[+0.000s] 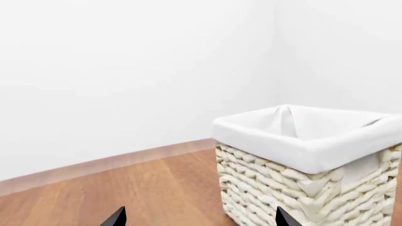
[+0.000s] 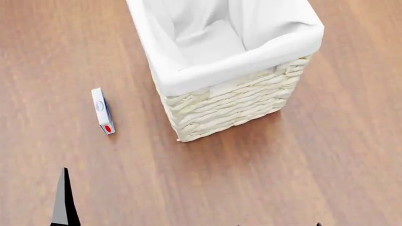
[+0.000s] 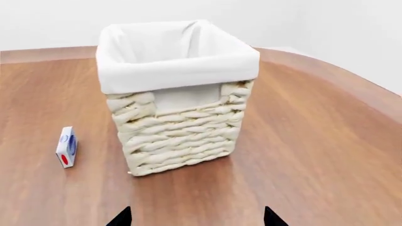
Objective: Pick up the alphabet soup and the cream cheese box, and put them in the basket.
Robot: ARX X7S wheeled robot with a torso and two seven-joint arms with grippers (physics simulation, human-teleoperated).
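Cream cheese box (image 2: pixel 102 111) at the basket's (image 2: pixel 232 101) nine o'clock — light, stiff; pinch its thin faces. Both pincers spread, empty.

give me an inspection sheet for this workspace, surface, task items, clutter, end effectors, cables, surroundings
Surface: brown wood-grain floor, bare apart from the items below.
Cream cheese box: cream cheese box on its narrow edge on the floor, beside the basket, not touching it.
Basket: basket upright; the part of its white liner that shows holds nothing.
Alphabet soup: not seen in any view.
Clutter: nothing seen.
Left end effector: left end effector open, only fingertips showing, holding nothing.
Right end effector: right end effector open, holding nothing, facing the basket.
Cables: nothing seen.
Surroundings: plain white wall with a pale baseboard.
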